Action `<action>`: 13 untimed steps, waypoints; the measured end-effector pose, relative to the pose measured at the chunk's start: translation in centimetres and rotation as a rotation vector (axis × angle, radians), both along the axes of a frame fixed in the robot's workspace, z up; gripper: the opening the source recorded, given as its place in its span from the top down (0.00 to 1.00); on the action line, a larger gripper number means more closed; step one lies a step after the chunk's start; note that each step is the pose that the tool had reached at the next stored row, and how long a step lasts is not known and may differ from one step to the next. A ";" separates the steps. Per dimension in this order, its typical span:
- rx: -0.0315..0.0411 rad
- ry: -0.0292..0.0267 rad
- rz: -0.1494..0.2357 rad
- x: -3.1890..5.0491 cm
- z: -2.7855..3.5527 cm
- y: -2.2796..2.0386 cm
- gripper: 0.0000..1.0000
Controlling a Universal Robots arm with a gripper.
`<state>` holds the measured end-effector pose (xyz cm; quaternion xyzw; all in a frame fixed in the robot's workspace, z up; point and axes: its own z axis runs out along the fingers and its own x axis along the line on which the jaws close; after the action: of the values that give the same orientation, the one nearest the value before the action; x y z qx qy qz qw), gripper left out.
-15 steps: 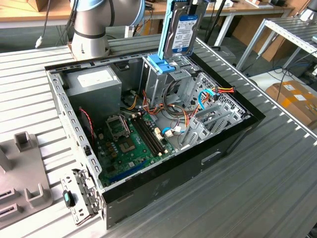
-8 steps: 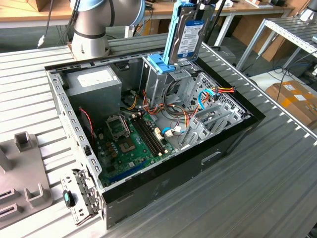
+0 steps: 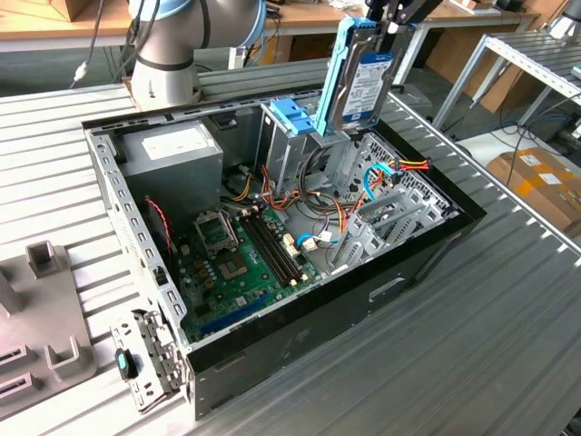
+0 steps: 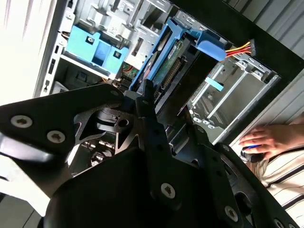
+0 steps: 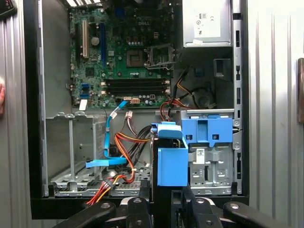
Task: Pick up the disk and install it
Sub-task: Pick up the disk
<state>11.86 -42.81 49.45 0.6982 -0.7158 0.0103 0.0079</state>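
A ribbed grey metal surface (image 3: 508, 309) carries an open computer case (image 3: 300, 341) lying on its side, with workbenches behind it. Nearest me, my end effector (image 3: 395, 18) is closed on the disk (image 3: 366, 82). It grips the disk by its upper end, so the disk hangs upright and slightly tilted in the air above the case, touching nothing else that I can see. In the first wrist view I look down its thin edge, with the blue frame facing me.

Just beside the disk stands the metal cage (image 3: 292, 123) with the blue plastic top. Beyond that is the open metal bay (image 3: 395, 218), where red, yellow and orange cables (image 3: 404, 166) and a blue cable (image 5: 108, 137) are strung across the corner. Farther off lie the green circuit board (image 3: 238, 263) and the grey power supply box (image 3: 172, 150). A person's hand (image 4: 266, 138) rests on the surface outside the case wall.

I judge three risks from here:
- **Tilt:** a corner of the frame could catch on the cage's edge and twist the disk in my grip.
- **Loose cables:** they could snag on the disk or get pinched under it.
- **The hand:** it is near enough to the case that a wide swing of mine could reach it.
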 end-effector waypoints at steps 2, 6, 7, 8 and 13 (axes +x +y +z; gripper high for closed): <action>0.0001 0.0000 0.000 0.00 0.00 -0.47 0.65; 0.0000 0.0000 0.000 0.02 0.00 -1.30 0.65; 0.0000 0.0000 0.000 0.02 0.00 -1.47 0.65; 0.0000 0.0000 0.000 0.03 0.00 -1.68 0.65; 0.0000 0.0000 0.000 0.07 0.00 -2.76 0.65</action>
<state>11.93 -45.56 49.45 0.6981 -0.7158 0.0103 0.0079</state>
